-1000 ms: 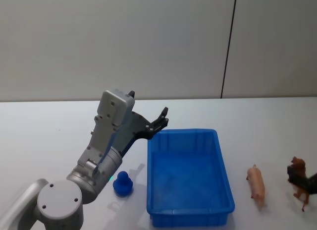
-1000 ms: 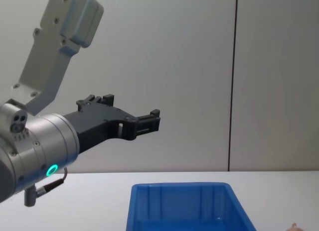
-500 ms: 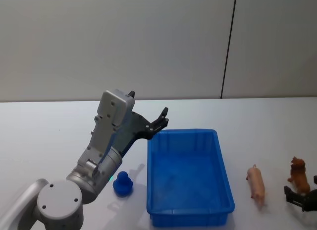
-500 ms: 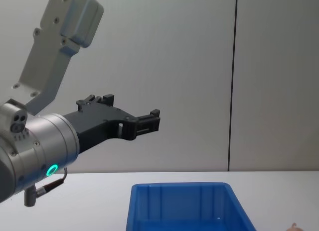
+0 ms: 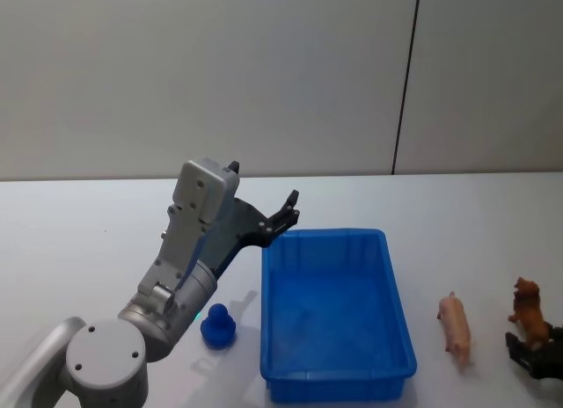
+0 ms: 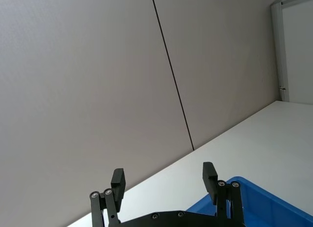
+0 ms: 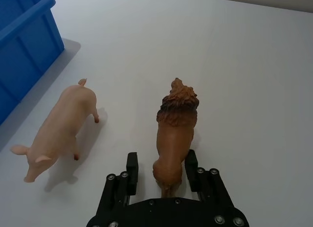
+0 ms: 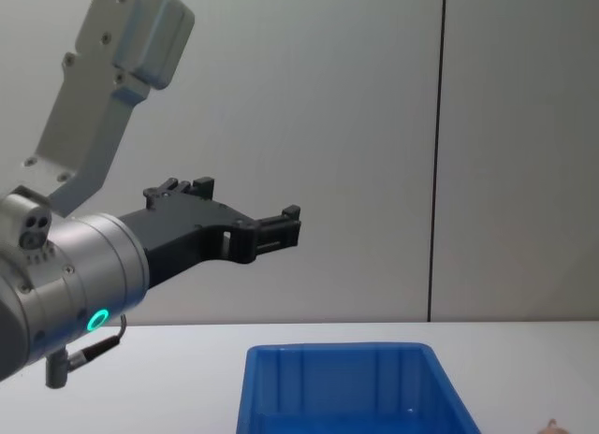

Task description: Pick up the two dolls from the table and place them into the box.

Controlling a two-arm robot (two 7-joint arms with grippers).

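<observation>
The right gripper [image 7: 161,159] has dropped behind the brown doll [image 7: 177,124] since a second ago, jaws spread around its rump, unclamped. It and the pink doll [image 7: 61,126] stand on the table [image 7: 244,65] beside the empty box [image 5: 339,386]. The left gripper [image 6: 164,174] idles, jaws apart, near the box's far corner.

white table [image 5: 79,223], plain matte top | blue box [image 5: 334,389] sitting on it, front-middle-ish | small dark-blue knob thing [image 5: 217,325] just off the box's left side | pink pig doll [image 5: 456,327] near the box's right side | brown lion doll [image 5: 528,309] upright, a bit further right, not touching the pig
</observation>
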